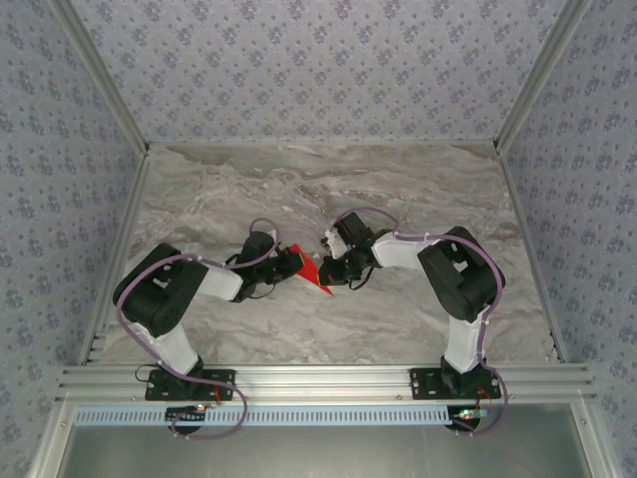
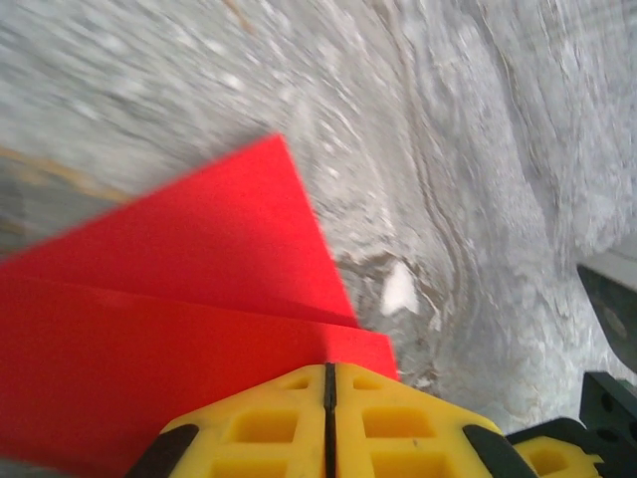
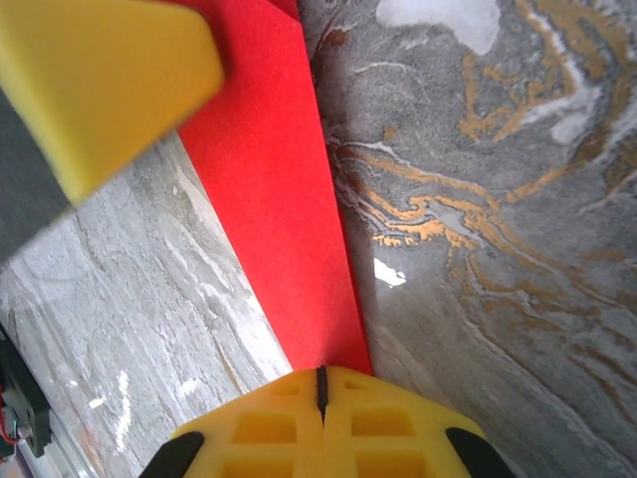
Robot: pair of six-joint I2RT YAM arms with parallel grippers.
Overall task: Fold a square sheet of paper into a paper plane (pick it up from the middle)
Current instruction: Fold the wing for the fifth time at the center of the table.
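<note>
Table [image 1: 398,189]: marble-look top, walled on 3 sides by patterned panels [image 1: 299,60]. Its near edge is cut off behind the alu rail [image 1: 328,380] carrying both bases.

Left arm [image 1: 169,294] & right arm [image 1: 453,274]: each elbow is bent outward and each forearm reaches in toward table centre, so the wrists nearly meet. From the top cam the wrist hardware covers most of what sits between them.

Red sheet [image 1: 311,271]: near table centre, between the two claws. Top cam shows just a small red wedge; full outline can't be made out. Left wrist cam shows it as [image 2: 199,299], 2 layers w/ a crease line and a pointed corner, cut off at frame left and blurred. Right wrist cam shows a narrow red strip [image 3: 279,199] running up out of frame. Can't tell if it touches the table.

Left gripper [image 2: 328,370]: yellow pads nearly together, sheet edge by the seam but not pinched. Also seen at [image 1: 292,265].

Right gripper [image 3: 320,373]: pads closed, pinching the strip's near end; seen at [image 1: 333,269]. A blurred yellow pad [image 3: 100,90] of the left claw sits just beside the strip.

Room: bare tabletop all round the claws, walls well apart from them.
</note>
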